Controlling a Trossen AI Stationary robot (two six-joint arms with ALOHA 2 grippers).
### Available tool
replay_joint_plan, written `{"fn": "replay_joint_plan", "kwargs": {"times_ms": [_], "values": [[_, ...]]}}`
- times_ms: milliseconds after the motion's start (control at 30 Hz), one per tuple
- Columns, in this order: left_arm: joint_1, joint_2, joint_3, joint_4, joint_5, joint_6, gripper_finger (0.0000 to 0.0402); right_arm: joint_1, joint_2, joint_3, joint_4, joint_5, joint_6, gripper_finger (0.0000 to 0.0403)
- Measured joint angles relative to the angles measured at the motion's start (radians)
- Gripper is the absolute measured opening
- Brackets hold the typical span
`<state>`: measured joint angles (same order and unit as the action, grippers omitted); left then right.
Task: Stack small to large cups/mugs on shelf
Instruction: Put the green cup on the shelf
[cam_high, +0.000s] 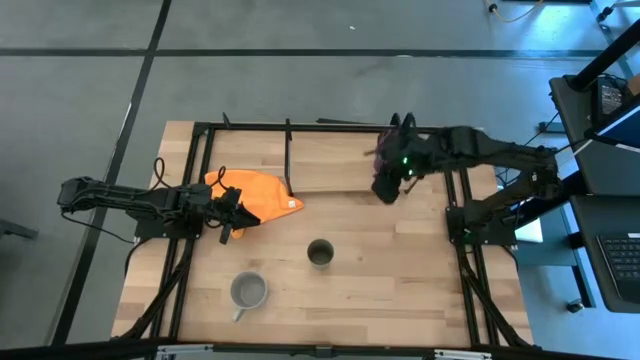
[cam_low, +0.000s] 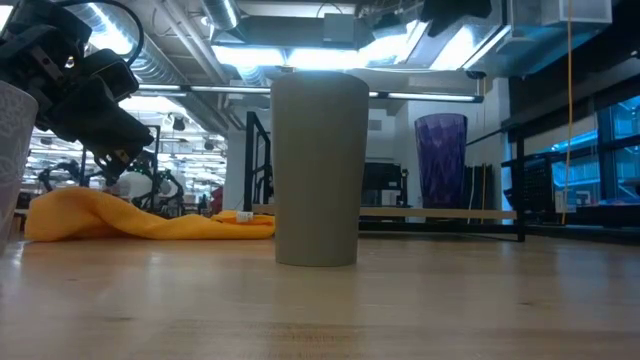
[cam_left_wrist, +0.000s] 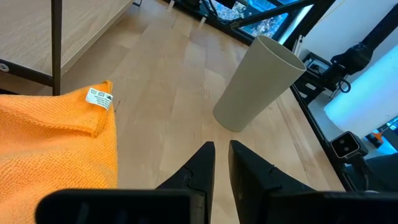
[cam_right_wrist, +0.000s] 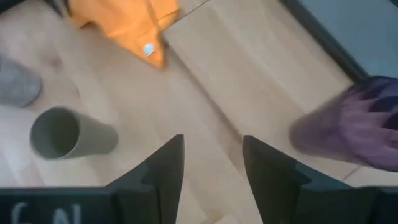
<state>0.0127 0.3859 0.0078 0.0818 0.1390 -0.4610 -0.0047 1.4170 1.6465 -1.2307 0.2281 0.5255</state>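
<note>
Two fingers of the right gripper (cam_right_wrist: 211, 165) stand partway apart and empty above the shelf (cam_high: 330, 160), with the purple ribbed cup (cam_low: 441, 162) upright on the board just beside them. Nearly closed and empty, the left gripper (cam_left_wrist: 221, 163) hovers by the orange cloth (cam_high: 255, 196); the olive-green cup (cam_high: 320, 253) stands mid-table, the grey mug (cam_high: 248, 291) nearer the front edge

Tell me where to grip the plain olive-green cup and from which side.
Grip the plain olive-green cup across its upper wall, coming down from above. It stands upright, mouth open, has no handle, and sits clear of the grey mug and orange cloth. The left gripper, by the orange cloth, looks nearest.
</note>
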Motion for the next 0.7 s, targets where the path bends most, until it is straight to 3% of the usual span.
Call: {"fn": "replay_joint_plan", "kwargs": {"times_ms": [300, 700], "values": [[0.000, 0.000, 0.000, 0.000, 0.000, 0.000, 0.0041, 0.178, 0.119, -0.002, 0.069, 0.006, 0.095, 0.0165], [0.000, 0.000, 0.000, 0.000, 0.000, 0.000, 0.0041, 0.242, 0.337, -0.003, 0.206, -0.108, 0.075, 0.0165]]}}
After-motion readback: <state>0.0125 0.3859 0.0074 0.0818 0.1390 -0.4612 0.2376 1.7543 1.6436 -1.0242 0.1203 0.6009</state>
